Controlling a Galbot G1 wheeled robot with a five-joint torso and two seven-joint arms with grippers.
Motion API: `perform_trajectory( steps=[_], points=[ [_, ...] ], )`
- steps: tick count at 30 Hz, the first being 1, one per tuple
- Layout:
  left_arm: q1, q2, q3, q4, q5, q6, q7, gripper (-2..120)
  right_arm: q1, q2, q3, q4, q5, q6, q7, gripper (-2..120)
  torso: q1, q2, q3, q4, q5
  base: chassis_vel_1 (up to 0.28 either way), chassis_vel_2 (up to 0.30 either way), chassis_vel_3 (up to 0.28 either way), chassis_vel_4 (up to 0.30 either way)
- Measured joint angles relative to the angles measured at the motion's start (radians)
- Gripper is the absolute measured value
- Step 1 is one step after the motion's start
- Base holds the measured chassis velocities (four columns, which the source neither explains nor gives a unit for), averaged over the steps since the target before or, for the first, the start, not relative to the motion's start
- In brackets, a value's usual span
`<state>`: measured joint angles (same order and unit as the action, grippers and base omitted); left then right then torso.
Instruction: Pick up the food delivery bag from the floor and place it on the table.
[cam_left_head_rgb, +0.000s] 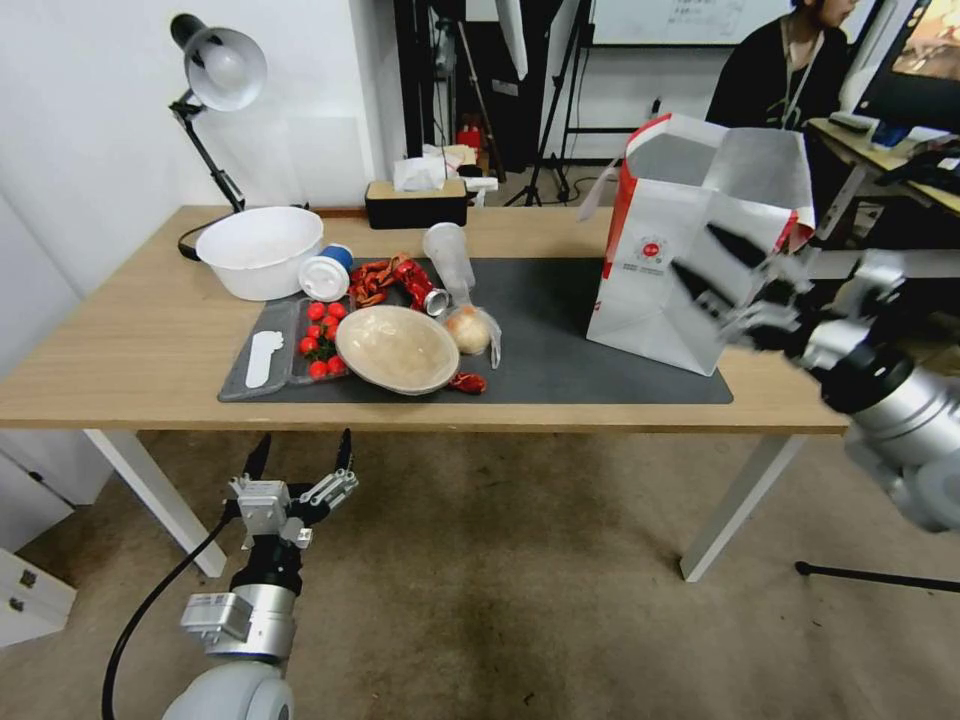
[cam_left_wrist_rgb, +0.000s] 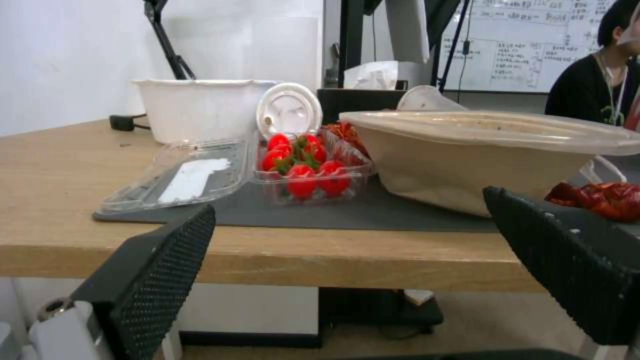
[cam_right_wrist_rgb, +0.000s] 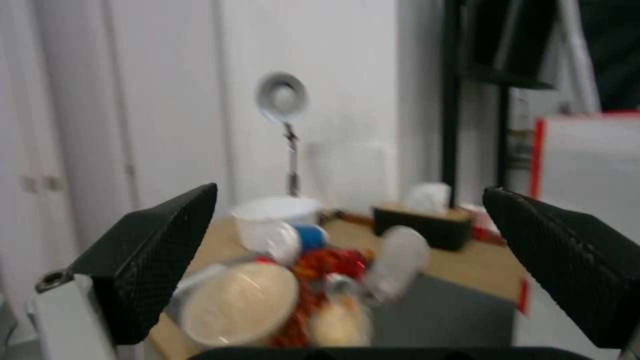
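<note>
The food delivery bag (cam_left_head_rgb: 660, 290), white with red side edges and a small round red logo, stands upright with its top open on the dark grey mat (cam_left_head_rgb: 560, 340) at the right end of the wooden table (cam_left_head_rgb: 120, 340). Its red-edged white side (cam_right_wrist_rgb: 587, 165) also shows in the right wrist view. My right gripper (cam_left_head_rgb: 705, 258) hovers open just in front of the bag's right half, holding nothing; its fingers (cam_right_wrist_rgb: 153, 260) are spread wide. My left gripper (cam_left_head_rgb: 305, 445) hangs open and empty below the table's front edge (cam_left_wrist_rgb: 333, 260), on the left.
On the mat's left part lie a cherry tomato box (cam_left_head_rgb: 318, 340), a beige bowl (cam_left_head_rgb: 397, 348), red crayfish (cam_left_head_rgb: 385, 278) and a clear cup (cam_left_head_rgb: 448, 255). A white bowl (cam_left_head_rgb: 260, 250), a desk lamp (cam_left_head_rgb: 215, 70) and a tissue box (cam_left_head_rgb: 415, 203) stand behind. White table legs (cam_left_head_rgb: 735, 505) flank bare floor.
</note>
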<state>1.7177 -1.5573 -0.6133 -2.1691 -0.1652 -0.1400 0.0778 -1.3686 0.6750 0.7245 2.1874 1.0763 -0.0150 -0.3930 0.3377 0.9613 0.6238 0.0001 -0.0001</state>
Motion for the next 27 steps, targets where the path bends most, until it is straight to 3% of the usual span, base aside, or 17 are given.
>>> perform_trajectory(
  steps=[1, 6, 8, 11, 14, 27],
  points=[
    [0.000, -0.001, 0.000, 0.000, 0.000, 0.000, 0.000, 100, -0.024, 0.019, -0.008, 0.023, -0.061, -0.012, 0.064, 100, 0.000, 0.000, 0.000, -0.0001, 0.0000, 0.000, 0.000, 0.000, 0.000],
    [0.000, -0.002, 0.000, 0.000, 0.000, 0.000, -0.001, 100, -0.089, 0.079, -0.023, 0.059, -0.226, -0.009, 0.187, 100, 0.000, 0.000, 0.000, 0.0000, -0.0001, 0.000, 0.000, 0.000, 0.000],
    [0.000, -0.002, 0.000, 0.000, -0.001, 0.000, -0.001, 100, -0.127, 0.121, -0.026, 0.069, -0.334, 0.013, 0.266, 100, 0.000, 0.000, 0.000, -0.0001, 0.0000, 0.000, 0.000, 0.000, 0.000],
    [-0.001, -0.002, 0.000, 0.000, -0.001, 0.000, -0.002, 100, -0.149, 0.148, -0.028, 0.075, -0.371, 0.030, 0.307, 100, 0.000, 0.000, 0.000, 0.0000, 0.0000, 0.000, 0.000, 0.000, 0.000],
    [-0.003, -0.001, 0.001, 0.003, -0.001, 0.000, -0.002, 100, -0.212, 0.235, -0.048, 0.074, -0.474, 0.100, 0.409, 100, 0.000, 0.000, 0.000, -0.0001, 0.0000, 0.000, 0.000, 0.000, 0.000],
    [-0.001, 0.002, 0.001, 0.012, -0.006, -0.015, -0.002, 100, -0.288, 0.390, -0.135, 0.011, -0.665, 0.202, 0.529, 100, 0.000, 0.000, 0.000, -0.0001, 0.0000, 0.000, 0.000, 0.000, 0.000]
  ],
)
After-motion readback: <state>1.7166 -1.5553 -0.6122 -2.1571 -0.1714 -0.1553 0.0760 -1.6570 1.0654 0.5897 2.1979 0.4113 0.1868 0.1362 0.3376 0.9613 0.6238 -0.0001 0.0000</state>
